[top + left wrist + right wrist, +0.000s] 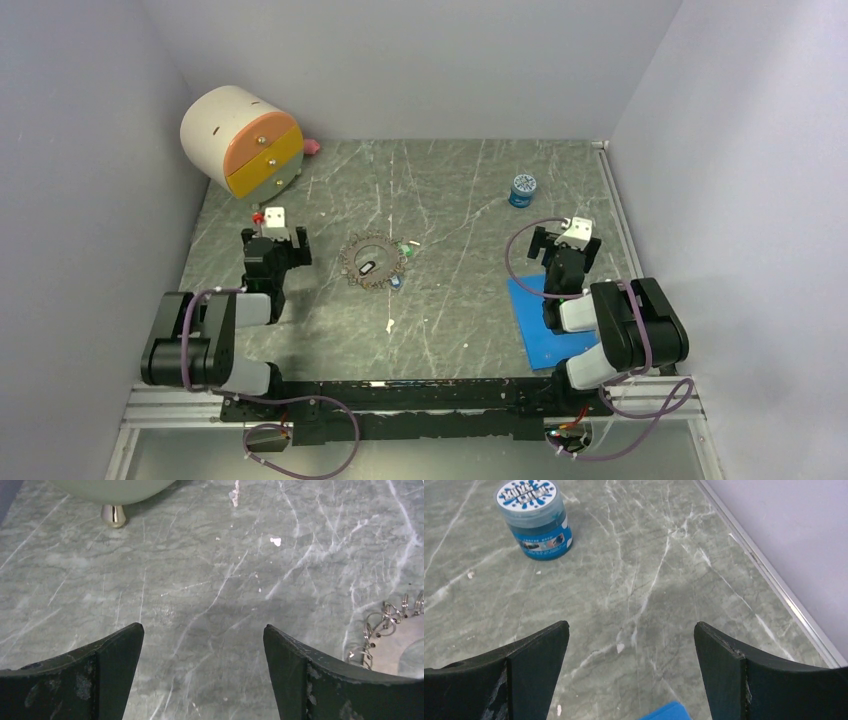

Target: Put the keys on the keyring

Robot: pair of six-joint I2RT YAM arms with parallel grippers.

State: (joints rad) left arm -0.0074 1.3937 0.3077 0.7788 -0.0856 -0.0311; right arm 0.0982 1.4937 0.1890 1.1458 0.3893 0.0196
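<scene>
The keyring [347, 265], a large silvery hoop with a beaded edge, lies flat mid-table. A black key [366, 267] lies inside it, a green key [405, 247] at its upper right edge and a blue key [396, 283] at its lower right edge. I see no yellow key. My left gripper [274, 238] is open and empty, left of the ring. In the left wrist view, the left gripper [203, 630] is over bare table, with the ring's edge [382, 625] at far right. My right gripper [562, 245] [631, 627] is open and empty, far right of the ring.
A round white and orange drawer unit [240, 140] stands at back left; its brass foot [113, 516] shows in the left wrist view. A small blue jar [522, 189] [535, 520] stands at back right. A blue mat [545, 320] [669, 712] lies under the right arm. Walls enclose the table.
</scene>
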